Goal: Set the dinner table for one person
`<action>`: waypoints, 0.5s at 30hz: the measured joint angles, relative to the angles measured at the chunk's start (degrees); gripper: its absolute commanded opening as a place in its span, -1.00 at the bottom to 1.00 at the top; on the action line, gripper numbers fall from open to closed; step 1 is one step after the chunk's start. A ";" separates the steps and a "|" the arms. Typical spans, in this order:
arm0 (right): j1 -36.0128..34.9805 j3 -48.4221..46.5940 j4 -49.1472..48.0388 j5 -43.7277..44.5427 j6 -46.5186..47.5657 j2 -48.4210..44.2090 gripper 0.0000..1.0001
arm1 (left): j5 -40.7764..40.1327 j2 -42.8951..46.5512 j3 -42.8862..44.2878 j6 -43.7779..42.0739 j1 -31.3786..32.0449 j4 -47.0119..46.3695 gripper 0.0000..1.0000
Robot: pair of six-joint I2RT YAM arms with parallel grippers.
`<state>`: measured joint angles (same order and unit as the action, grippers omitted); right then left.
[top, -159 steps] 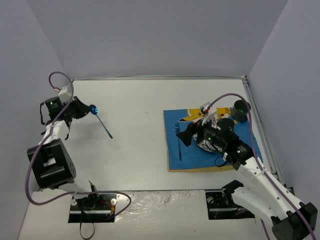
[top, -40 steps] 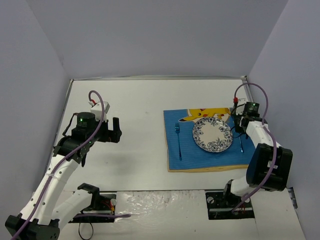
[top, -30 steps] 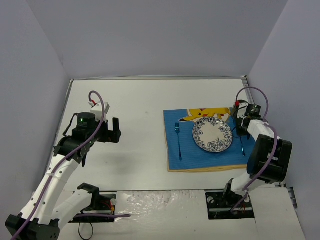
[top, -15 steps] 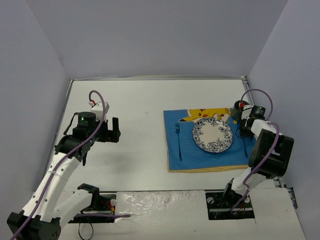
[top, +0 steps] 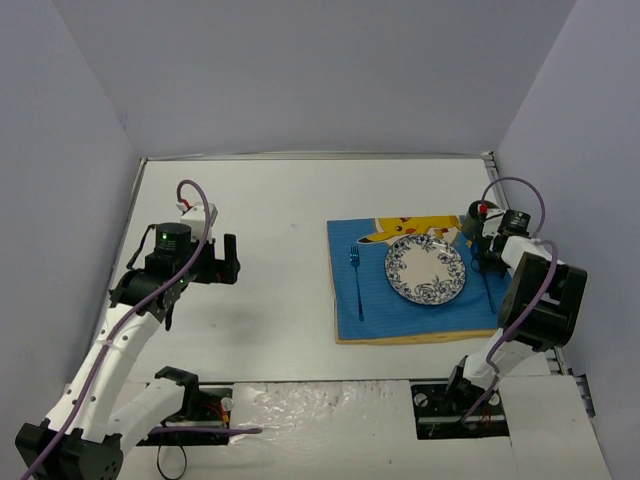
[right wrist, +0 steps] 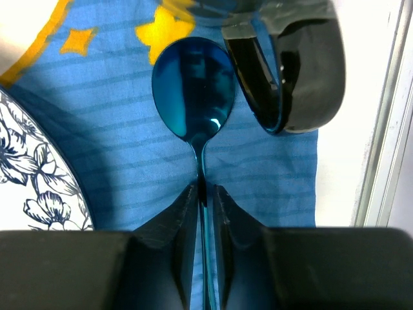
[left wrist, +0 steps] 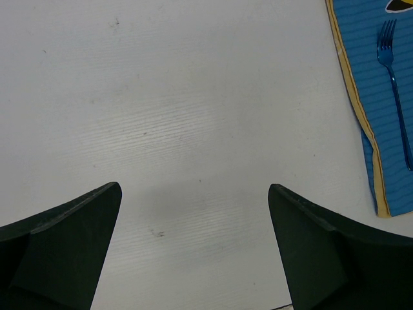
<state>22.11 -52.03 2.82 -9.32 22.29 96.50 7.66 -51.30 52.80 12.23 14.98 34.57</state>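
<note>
Right gripper (right wrist: 202, 194): I am clamping both fingers on the blue spoon (right wrist: 193, 87) handle, its bowl lying on the blue mat (top: 372, 305) beside the dark cup (right wrist: 303, 71), near the dinner table (top: 260, 210) right edge.
Left gripper (left wrist: 193, 187): I am holding my fingers wide apart over white tabletop toward the left edge.
Plate (top: 425, 268), fork (left wrist: 395, 61): lying on the mat.

The left arm (top: 110, 340) and right arm (top: 522, 262) are white-linked, black-jointed, trailing purple cables (top: 186, 183) (green lights (top: 160, 237)).
</note>
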 measured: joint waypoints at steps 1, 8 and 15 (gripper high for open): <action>0.00 -0.03 -0.07 0.01 -0.04 0.03 -0.63 | 0.00 -0.02 0.00 0.00 0.00 -0.01 0.89; 0.00 -0.07 -0.25 0.05 -0.16 0.05 -0.56 | 0.00 -0.07 0.00 0.00 -0.06 -0.02 0.89; 0.00 -0.07 0.03 0.04 -0.97 -2.57 -0.12 | 0.02 -0.02 0.00 0.00 -0.10 0.00 0.89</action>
<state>22.11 -52.10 2.84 -9.29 21.32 93.93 7.68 -51.33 52.80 12.23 14.88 34.57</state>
